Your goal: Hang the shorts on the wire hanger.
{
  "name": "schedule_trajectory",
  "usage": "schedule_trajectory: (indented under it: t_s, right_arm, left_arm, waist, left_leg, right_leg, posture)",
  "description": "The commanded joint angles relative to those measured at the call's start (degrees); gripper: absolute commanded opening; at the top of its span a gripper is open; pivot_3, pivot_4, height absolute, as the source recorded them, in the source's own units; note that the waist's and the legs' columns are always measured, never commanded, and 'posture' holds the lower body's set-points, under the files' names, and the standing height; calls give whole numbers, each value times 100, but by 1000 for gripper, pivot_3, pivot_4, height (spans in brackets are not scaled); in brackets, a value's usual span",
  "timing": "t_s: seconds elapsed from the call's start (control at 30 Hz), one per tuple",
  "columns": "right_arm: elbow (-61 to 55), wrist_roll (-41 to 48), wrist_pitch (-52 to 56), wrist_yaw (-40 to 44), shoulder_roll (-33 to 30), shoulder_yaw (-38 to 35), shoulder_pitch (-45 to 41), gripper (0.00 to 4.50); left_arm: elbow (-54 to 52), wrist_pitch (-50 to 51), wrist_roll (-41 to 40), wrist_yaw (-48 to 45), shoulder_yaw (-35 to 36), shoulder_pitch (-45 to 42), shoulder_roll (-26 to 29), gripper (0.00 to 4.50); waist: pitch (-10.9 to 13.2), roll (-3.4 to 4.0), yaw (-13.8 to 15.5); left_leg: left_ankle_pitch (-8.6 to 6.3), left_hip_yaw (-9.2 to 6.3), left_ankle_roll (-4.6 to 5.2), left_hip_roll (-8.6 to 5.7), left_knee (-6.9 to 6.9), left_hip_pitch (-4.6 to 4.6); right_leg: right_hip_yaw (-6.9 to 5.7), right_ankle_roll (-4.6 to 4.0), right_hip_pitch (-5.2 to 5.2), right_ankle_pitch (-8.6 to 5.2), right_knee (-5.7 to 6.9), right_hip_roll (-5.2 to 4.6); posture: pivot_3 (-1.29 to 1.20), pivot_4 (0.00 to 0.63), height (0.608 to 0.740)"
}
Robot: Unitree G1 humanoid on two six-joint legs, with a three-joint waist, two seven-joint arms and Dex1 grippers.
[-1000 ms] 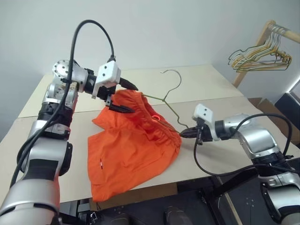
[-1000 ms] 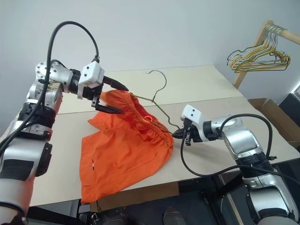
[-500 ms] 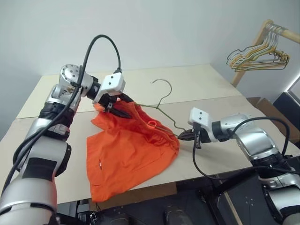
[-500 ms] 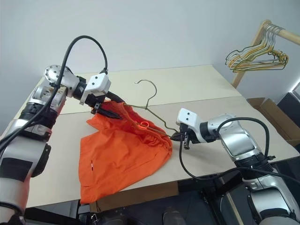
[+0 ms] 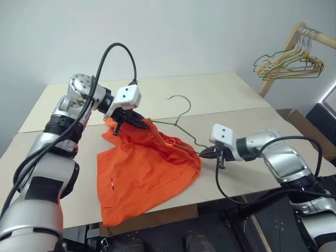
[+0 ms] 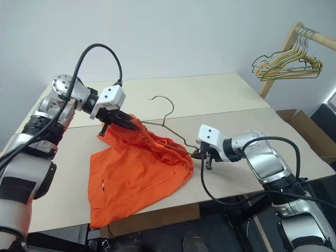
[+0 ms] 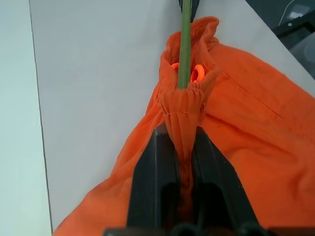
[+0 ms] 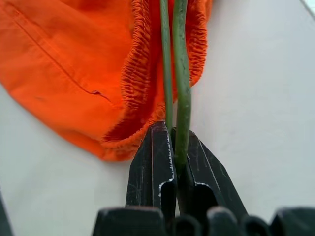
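The bright orange shorts (image 5: 147,173) lie crumpled on the table, their gathered waistband lifted at the far side. My left gripper (image 5: 138,123) is shut on a bunched fold of that waistband (image 7: 182,105), above the table's left-centre. The thin grey-olive wire hanger (image 8: 182,93) runs through the waistband opening, and its hook (image 5: 185,100) rises over the table behind the shorts. My right gripper (image 5: 204,153) is shut on the hanger's near corner, just right of the shorts' edge. Fabric hides most of the hanger's lower bar.
The beige table (image 5: 236,94) has a seam across its middle and a front edge close below the shorts. A wooden rack with a bunch of yellow and green hangers (image 5: 286,63) stands at the far right. A cardboard box (image 6: 307,131) sits beside the table.
My left gripper went from wide open to shut on the waistband and sank a little. The hanger's hook swung to the left. The right gripper kept its hold.
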Motion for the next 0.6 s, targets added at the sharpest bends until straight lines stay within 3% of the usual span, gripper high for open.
schedule_trajectory:
  t_s: [0.03,0.17,0.23,0.43,0.6]
  right_arm:
    - [-222,76,-458,-53,25,-298,62,800]
    - [-183,358,-94,-263,-25,-799,130,2233]
    - [-188,555,290,-420,-124,-1210,253,2727]
    - [-887,1101,570,-498,-328,-2054,1465,2727]
    - [-1291,1099,586,-1111,303,-1796,2144,2727]
  left_arm:
    - [-12,-354,13,-28,124,-66,70,0]
    - [135,-459,173,-27,327,-195,43,0]
    - [177,-488,193,-27,446,-242,49,0]
    - [449,-642,349,-27,713,-290,137,0]
    - [568,-721,411,-28,803,-295,145,0]
  waist:
    - [0,0,-1]
    - [0,0,-4]
    - [0,0,6]
    - [-1,-1,25]
    - [-1,-1,-33]
  left_leg:
    - [0,0,0,0,0,-1]
    - [0,-1,0,-1,2,0]
    - [0,-3,0,-1,3,1]
    - [-1,-7,1,-3,4,0]
    - [-1,-1,1,-1,5,12]
  right_leg:
    - [0,0,0,0,-1,0]
    - [3,0,0,0,3,-1]
    - [1,0,0,0,6,-1]
    - [-3,0,1,-1,17,-2]
    - [4,-1,1,-4,40,2]
  posture:
    - [-140,0,740]
    - [-136,0,740]
    - [-128,0,740]
    - [-136,0,740]
    - [-145,0,740]
